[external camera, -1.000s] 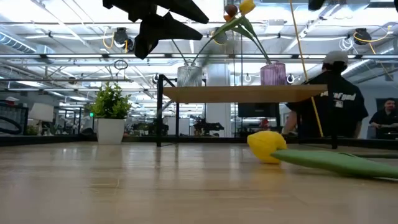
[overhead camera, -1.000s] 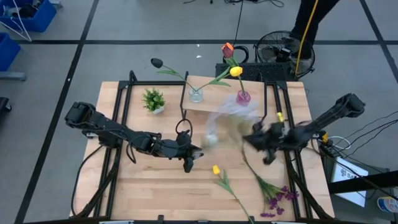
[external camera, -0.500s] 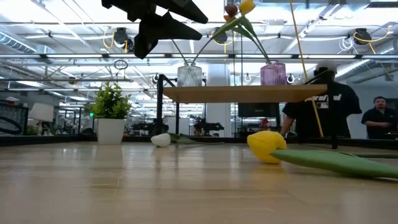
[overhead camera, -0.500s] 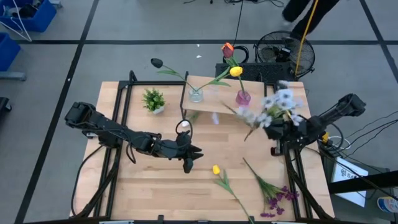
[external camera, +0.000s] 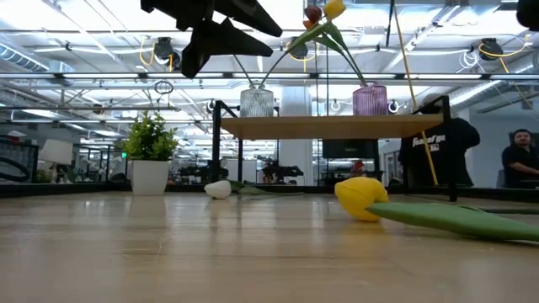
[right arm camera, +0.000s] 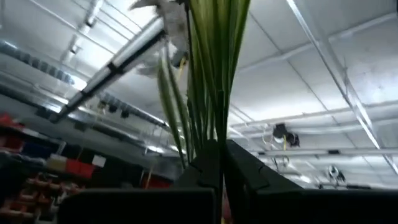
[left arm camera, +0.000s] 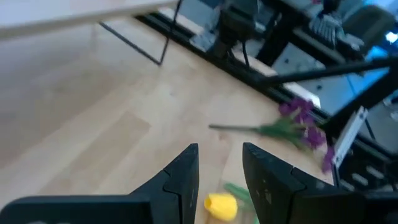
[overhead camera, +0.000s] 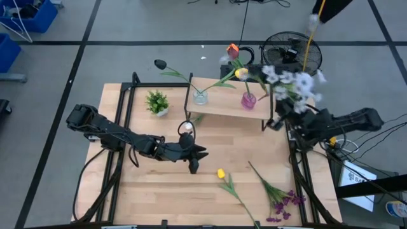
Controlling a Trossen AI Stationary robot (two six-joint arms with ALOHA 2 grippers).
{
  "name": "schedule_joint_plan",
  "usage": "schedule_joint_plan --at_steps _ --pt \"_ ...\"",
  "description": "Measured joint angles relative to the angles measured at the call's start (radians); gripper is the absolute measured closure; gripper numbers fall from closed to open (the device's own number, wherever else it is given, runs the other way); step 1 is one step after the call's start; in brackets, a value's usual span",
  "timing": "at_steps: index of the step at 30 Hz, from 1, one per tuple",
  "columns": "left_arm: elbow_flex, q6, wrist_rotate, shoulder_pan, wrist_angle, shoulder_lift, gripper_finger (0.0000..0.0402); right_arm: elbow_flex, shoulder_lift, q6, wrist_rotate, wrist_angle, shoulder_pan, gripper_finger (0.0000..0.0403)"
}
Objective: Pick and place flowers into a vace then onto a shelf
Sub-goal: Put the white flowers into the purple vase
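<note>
Your right pincer (right arm camera: 214,163) was clamped on the pale spray (overhead camera: 289,81), raised near the worktop's right edge. Your left pincer (left arm camera: 219,180), partly parted, held nothing mid-worktop. Farther back, the shelf (overhead camera: 222,105) carried 2 vases.

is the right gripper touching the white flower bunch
Touching. The right wrist view shows the right gripper shut on the green stems of the white flower bunch.
</note>
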Motion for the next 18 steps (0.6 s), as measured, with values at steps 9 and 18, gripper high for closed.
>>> schedule_joint_plan --at_steps 9,18 --pt "0.0 -0.001 -0.022 0.0 0.027 0.0 0.0275 0.002 0.077 0.359 -0.119 -0.078 -0.299 0.0403" --pt "0.0 -0.001 -0.018 -0.001 0.028 0.0 0.0275 0.002 0.138 0.479 -0.143 -0.087 -0.389 0.0403"
